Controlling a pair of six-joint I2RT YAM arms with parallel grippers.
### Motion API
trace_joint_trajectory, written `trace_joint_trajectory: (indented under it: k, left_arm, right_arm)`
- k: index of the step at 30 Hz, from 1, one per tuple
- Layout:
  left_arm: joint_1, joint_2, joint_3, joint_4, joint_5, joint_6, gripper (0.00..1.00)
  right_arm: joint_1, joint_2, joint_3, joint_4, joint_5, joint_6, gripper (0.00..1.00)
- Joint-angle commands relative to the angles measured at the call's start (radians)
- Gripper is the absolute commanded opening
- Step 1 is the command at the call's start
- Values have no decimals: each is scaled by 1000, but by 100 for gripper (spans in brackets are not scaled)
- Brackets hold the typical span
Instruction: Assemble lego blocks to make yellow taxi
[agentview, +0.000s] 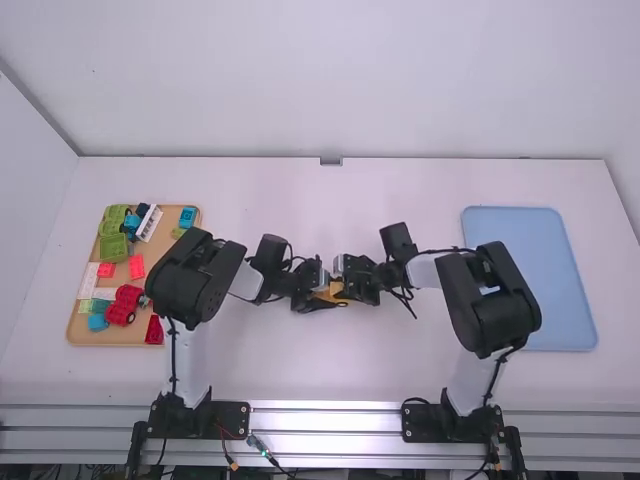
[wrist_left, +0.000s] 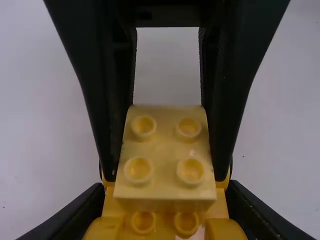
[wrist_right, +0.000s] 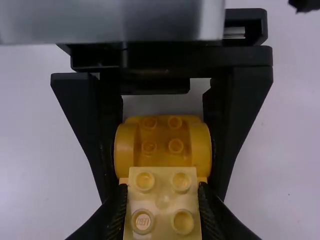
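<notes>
Right gripper (wrist_right: 162, 207) pinches the yellow four-stud block (wrist_right: 162, 187) while left gripper (wrist_left: 165, 190) clamps the yellow car base (wrist_right: 162, 134), so a tilted push could seat the block crooked.

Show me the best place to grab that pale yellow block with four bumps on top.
Probably by two opposite side walls of the pale yellow four-stud brick, coming from the side away from the left gripper. Those walls look flat and parallel, so two fingers can press squarely, leaving the studs uncovered.
</notes>
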Motion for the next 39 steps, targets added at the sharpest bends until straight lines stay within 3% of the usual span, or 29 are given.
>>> trace_joint_trajectory:
  k: [1, 16, 24, 25, 30, 34, 39]
  left_arm:
    - [-5, 19, -7, -8, -46, -26, 49]
    - [-6, 19, -6, -8, -56, -33, 48]
    - [-6, 19, -1, -8, -56, -33, 47]
    - [-6, 19, -1, -8, -56, -34, 47]
    - [-7, 19, 0, -8, -56, -33, 47]
    - [-7, 19, 0, -8, -56, -33, 47]
    - [-7, 19, 0, -8, -56, -31, 47]
  right_arm:
    - [-12, 4, 0, -23, 57, 6, 0]
    - [-24, 2, 0, -45, 43, -19, 0]
    - [-26, -6, 0, -53, 42, -16, 25]
    - [-26, -13, 0, -60, 41, -17, 37]
    - [-23, -38, 1, -63, 39, -20, 62]
    - [-26, -73, 1, -63, 38, -16, 72]
    - [-27, -121, 1, -62, 1, -28, 73]
